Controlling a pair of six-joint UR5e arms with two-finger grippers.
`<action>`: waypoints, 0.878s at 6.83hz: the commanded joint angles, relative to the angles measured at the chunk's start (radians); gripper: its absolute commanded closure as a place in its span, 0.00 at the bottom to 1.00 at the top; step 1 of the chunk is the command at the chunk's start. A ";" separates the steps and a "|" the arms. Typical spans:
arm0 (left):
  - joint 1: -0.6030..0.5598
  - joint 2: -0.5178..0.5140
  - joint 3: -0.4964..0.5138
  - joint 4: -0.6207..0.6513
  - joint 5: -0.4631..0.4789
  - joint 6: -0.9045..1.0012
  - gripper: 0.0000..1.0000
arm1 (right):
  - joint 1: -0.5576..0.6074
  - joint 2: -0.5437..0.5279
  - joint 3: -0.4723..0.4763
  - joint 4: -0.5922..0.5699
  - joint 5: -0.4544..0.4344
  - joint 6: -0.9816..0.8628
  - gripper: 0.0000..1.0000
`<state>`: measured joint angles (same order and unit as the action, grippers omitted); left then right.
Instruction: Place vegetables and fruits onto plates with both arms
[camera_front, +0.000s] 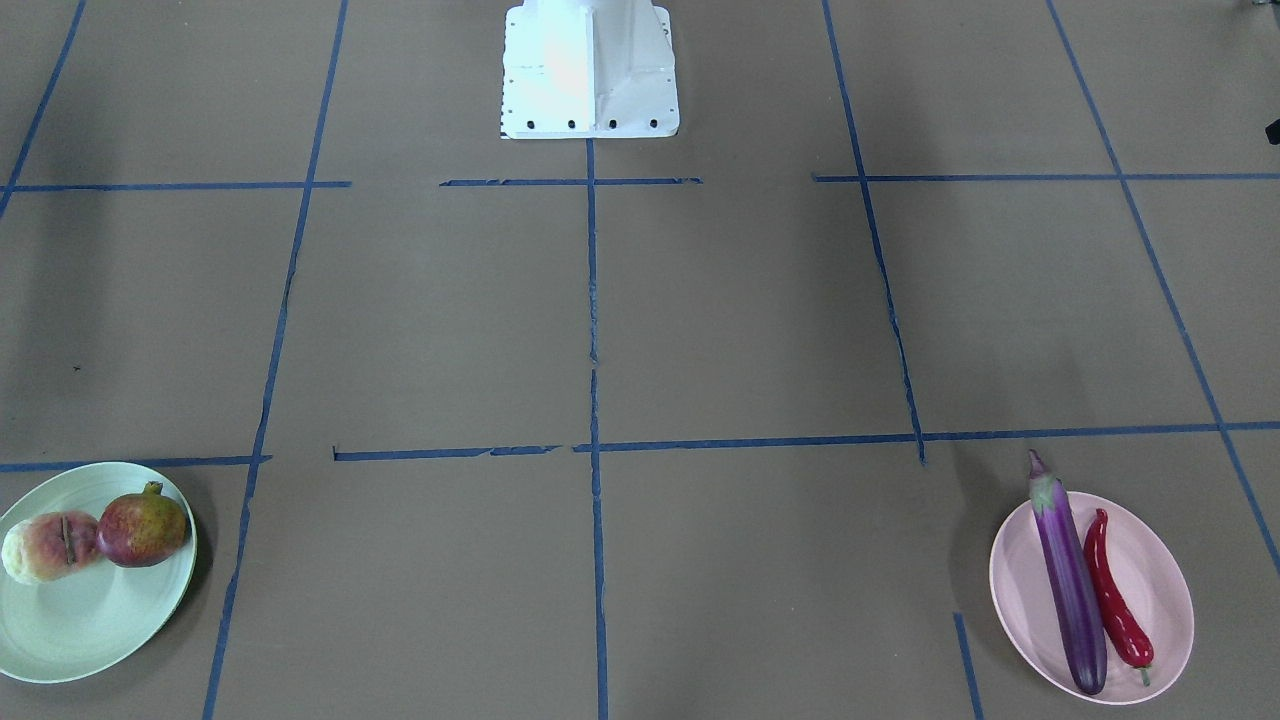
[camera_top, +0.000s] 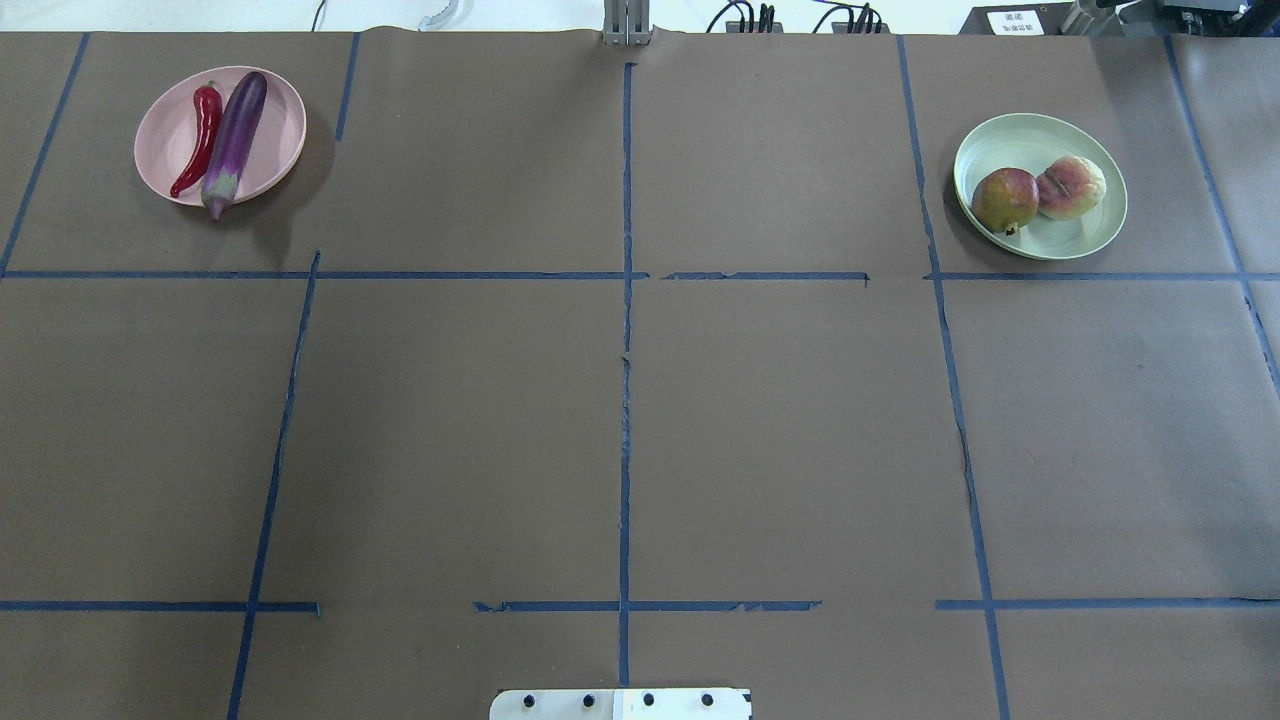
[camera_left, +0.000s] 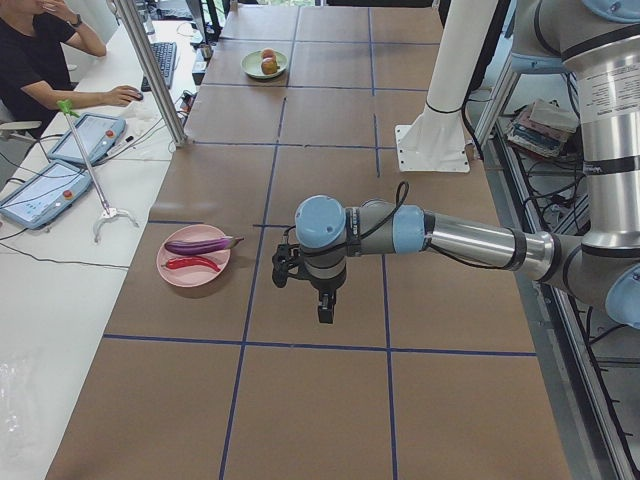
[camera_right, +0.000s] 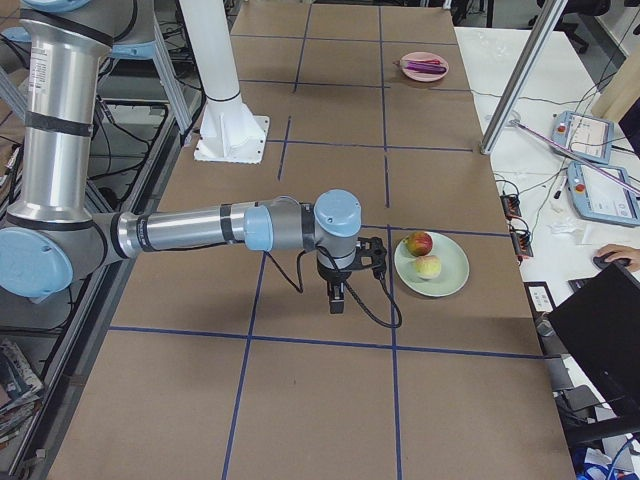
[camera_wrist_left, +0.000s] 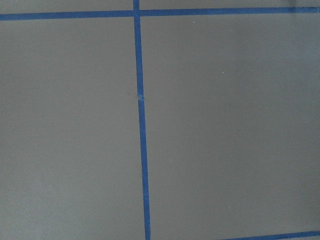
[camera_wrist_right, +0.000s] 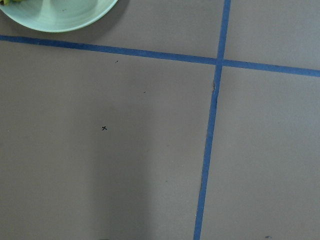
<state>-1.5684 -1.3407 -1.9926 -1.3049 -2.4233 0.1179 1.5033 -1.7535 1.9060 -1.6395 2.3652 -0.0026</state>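
The purple eggplant (camera_top: 235, 135) and the red chili pepper (camera_top: 198, 140) lie side by side on the pale pink plate (camera_top: 280, 130). The peach (camera_top: 1072, 187) and the pomegranate (camera_top: 1004, 200) sit touching on the pale green plate (camera_top: 1050, 235). My left gripper (camera_left: 325, 305) hangs above the table, apart from the pink plate (camera_left: 175, 272). My right gripper (camera_right: 338, 298) hangs above the table beside the green plate (camera_right: 450, 275). Both grippers hold nothing that I can see. I cannot tell whether they are open or shut. The green plate's rim (camera_wrist_right: 60, 15) shows in the right wrist view.
The brown table carries a grid of blue tape lines (camera_top: 625, 400). The white pedestal base (camera_front: 590, 70) stands at the robot's side. Operators' desks with tablets (camera_left: 90, 135) and a metal post (camera_left: 160, 75) run along the far table edge.
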 joint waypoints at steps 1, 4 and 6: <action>0.004 0.000 -0.011 0.003 0.042 0.000 0.00 | 0.000 -0.004 -0.010 0.006 0.005 0.001 0.00; 0.005 0.035 0.003 0.050 0.049 0.000 0.00 | 0.000 -0.020 -0.005 0.006 0.023 -0.002 0.00; 0.004 0.023 0.009 0.050 0.087 0.000 0.00 | 0.009 -0.044 0.005 0.009 0.026 -0.010 0.00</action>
<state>-1.5633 -1.3124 -1.9831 -1.2583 -2.3607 0.1174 1.5064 -1.7811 1.9032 -1.6323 2.3895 -0.0083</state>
